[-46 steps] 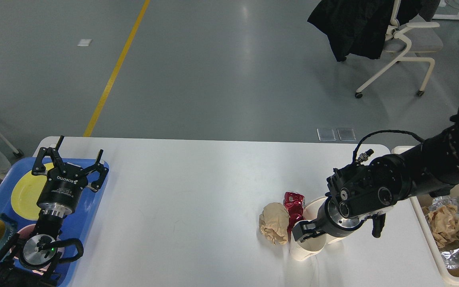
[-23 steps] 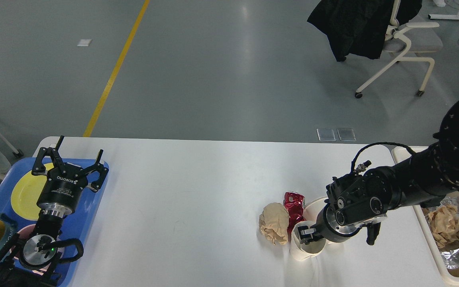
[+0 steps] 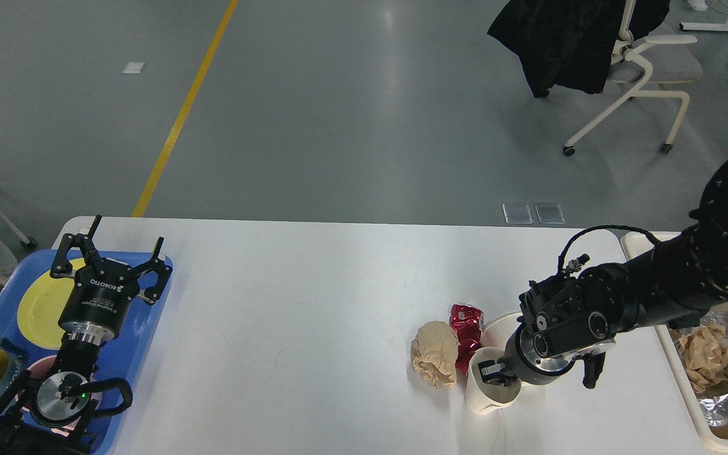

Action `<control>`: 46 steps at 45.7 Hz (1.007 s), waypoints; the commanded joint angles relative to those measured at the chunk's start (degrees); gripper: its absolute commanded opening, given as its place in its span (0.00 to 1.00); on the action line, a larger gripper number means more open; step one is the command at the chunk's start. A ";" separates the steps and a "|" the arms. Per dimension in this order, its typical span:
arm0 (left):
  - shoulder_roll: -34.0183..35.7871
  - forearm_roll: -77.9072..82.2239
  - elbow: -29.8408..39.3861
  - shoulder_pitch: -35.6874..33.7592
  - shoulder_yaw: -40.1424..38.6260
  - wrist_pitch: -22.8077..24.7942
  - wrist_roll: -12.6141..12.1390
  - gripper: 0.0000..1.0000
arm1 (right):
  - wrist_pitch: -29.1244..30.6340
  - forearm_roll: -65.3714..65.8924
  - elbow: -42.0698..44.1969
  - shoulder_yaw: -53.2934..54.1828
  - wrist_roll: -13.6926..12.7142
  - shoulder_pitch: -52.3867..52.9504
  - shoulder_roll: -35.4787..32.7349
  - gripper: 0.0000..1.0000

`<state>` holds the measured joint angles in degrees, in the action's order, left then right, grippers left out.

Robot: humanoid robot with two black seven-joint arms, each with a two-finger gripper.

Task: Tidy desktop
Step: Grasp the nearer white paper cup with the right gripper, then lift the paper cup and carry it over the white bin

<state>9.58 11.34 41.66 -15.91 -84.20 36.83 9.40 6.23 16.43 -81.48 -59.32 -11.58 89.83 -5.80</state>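
The desktop (image 3: 288,303), white and wide, fills the lower half of the frame, from the left edge almost to the right one. At the lower left a blue tray (image 3: 149,341) is seen lying on it, with a yellow plate (image 3: 38,303) inside. Above the tray the left gripper (image 3: 111,253) is held with its fingers spread wide apart and nothing between them. At the lower right edge a cream bin (image 3: 686,392) with crumpled paper and foil is placed beside the table. The right gripper (image 3: 490,374) is lowered into a white paper cup (image 3: 487,395); its fingers are partly hidden, so the grip cannot be told, perhaps on the rim. Just left of the cup a red crushed can (image 3: 467,322) and a brown paper ball (image 3: 435,360) are touching each other.
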 commanded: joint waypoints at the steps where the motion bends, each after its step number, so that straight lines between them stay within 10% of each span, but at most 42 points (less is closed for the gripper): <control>1: 0.00 0.00 0.00 0.00 0.00 0.00 0.00 0.96 | 0.18 -0.08 0.00 -0.01 -0.02 -0.09 0.00 0.00; 28: 0.00 0.00 0.00 0.00 0.09 0.00 0.00 0.96 | 29.88 -9.22 -14.15 -15.12 0.86 43.13 -13.18 0.00; 46: 0.00 0.00 0.00 0.08 0.09 0.00 0.09 0.96 | 28.84 -9.22 -11.96 -20.65 0.95 42.28 -14.68 0.00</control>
<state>9.58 11.34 41.66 -15.91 -84.10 36.83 9.40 36.39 7.21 -95.57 -76.95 -10.64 135.40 -20.25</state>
